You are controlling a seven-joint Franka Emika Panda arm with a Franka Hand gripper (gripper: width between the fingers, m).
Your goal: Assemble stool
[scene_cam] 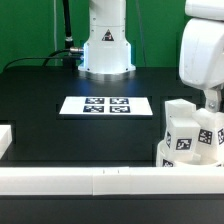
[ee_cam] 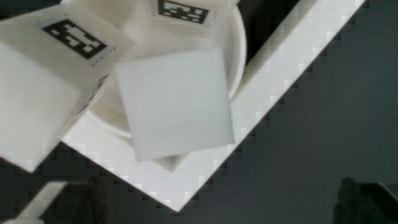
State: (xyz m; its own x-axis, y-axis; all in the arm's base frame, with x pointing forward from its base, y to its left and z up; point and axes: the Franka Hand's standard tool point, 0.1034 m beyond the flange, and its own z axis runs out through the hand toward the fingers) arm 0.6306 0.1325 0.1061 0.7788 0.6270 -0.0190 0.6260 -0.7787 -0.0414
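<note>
While tool [scene_cam: 207, 100] gapes wide, empty, tagged legs [scene_cam: 190, 135] stand upright, long axes vertical.

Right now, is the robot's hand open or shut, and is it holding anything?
Hand: open, holding nothing that the pictures show; it hangs above the stool legs piled in the corner by the border rail.

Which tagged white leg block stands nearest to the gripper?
The leg block furthest toward the exterior view's right, directly under the open gripper; the other tagged leg stands further left.
</note>
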